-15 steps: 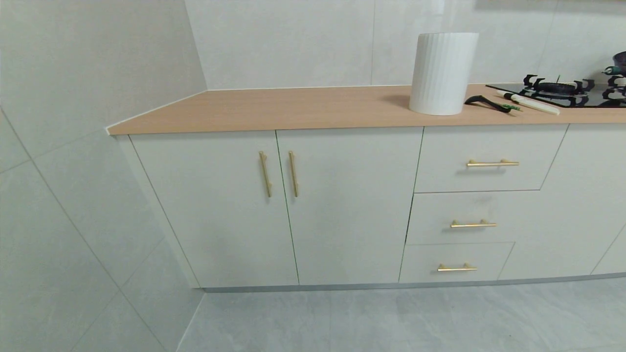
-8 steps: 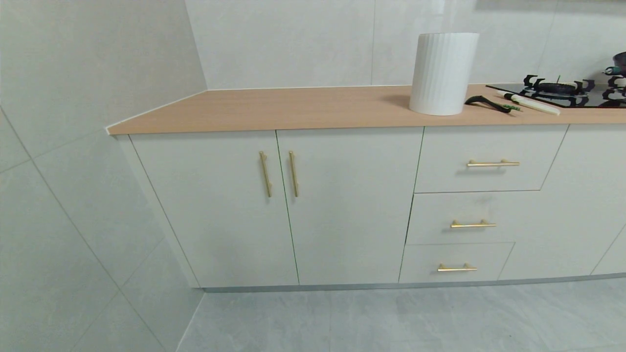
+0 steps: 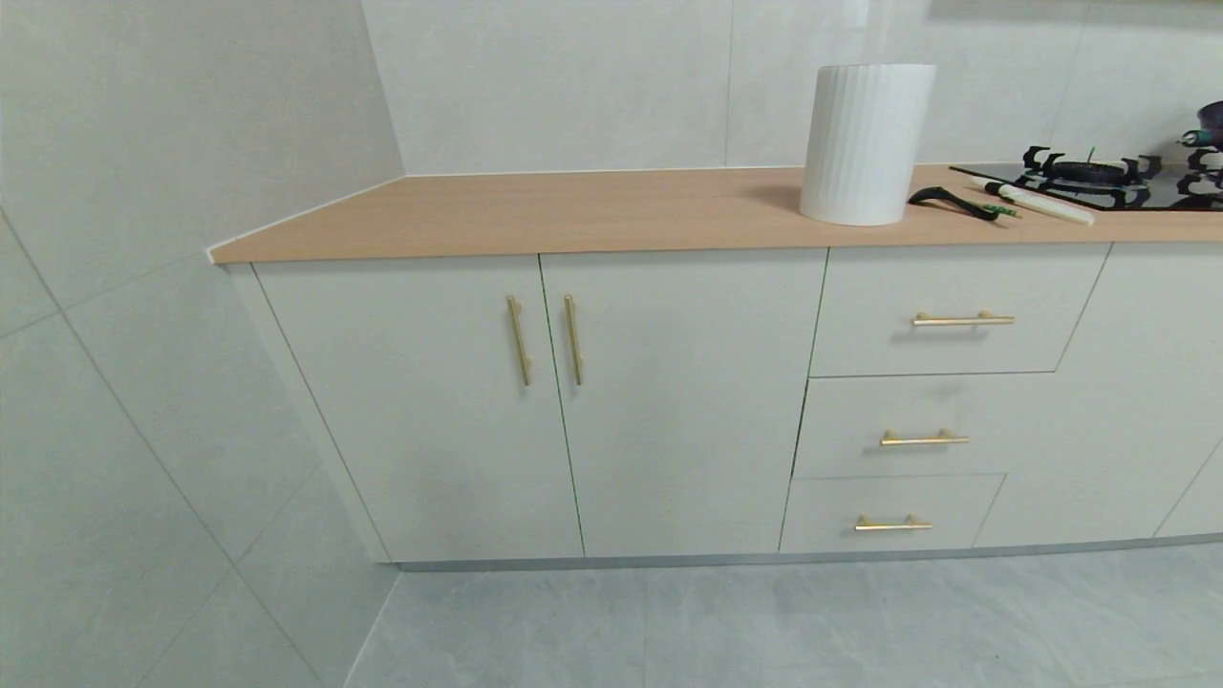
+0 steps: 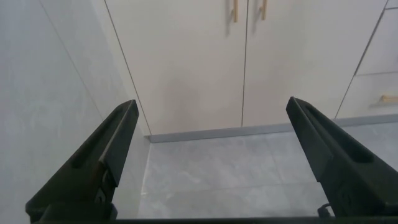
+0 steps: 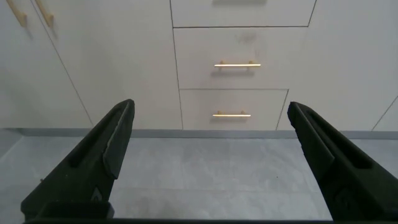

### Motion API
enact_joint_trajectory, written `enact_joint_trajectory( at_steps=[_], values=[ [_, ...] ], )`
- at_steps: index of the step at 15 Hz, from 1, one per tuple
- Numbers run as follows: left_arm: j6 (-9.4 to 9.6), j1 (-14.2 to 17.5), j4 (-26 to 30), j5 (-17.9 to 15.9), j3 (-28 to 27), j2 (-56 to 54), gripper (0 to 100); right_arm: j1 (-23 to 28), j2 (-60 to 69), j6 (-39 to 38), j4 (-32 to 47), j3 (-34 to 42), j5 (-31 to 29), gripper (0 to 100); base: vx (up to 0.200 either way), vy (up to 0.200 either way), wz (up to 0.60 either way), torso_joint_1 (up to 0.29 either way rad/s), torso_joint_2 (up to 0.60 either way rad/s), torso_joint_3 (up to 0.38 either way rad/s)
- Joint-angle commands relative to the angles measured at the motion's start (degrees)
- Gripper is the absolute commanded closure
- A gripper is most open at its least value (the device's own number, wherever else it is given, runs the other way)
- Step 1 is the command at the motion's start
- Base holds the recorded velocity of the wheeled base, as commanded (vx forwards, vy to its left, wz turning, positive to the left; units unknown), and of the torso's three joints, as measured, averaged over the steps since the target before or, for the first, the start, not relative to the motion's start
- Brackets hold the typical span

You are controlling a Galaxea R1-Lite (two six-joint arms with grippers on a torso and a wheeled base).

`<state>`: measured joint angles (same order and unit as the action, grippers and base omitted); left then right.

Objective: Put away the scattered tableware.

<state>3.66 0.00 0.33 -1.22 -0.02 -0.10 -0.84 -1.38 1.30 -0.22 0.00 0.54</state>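
Left tool (image 4: 210, 107) well apart from utensils (image 3: 941, 197)

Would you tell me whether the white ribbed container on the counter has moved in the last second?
No. The white container stands where it was on the counter, its base as close as before to the black utensil beside it.

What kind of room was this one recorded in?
Most likely a home kitchen: a wooden countertop over pale cabinets with gold bar handles, and a black gas hob at its right end.
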Motion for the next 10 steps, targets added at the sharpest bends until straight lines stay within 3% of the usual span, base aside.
enact_joint_trajectory(
  at_steps=[1, 4, 10],
  values=[
    [-0.93, 0.0, 0.02, 0.08, 0.02, 0.1, 0, 0.75, 1.29, 3.09, 0.04, 0.0, -0.18, 0, 0.0, 0.0, 0.0, 0.0, 0.0, 0.0],
    [-3.39, 0.0, -0.07, -0.01, 0.02, 0.1, 0, 0.75, 1.29, 0.01, 0.04, 0.0, -0.01, 0, 0.0, 0.0, 0.0, 0.0, 0.0, 0.0],
    [-3.22, 0.0, -0.07, -0.01, 0.02, 0.1, 0, 0.75, 1.29, -0.6, 0.04, 0.0, -0.01, 0, 0.0, 0.0, 0.0, 0.0, 0.0, 0.0]
  ],
)
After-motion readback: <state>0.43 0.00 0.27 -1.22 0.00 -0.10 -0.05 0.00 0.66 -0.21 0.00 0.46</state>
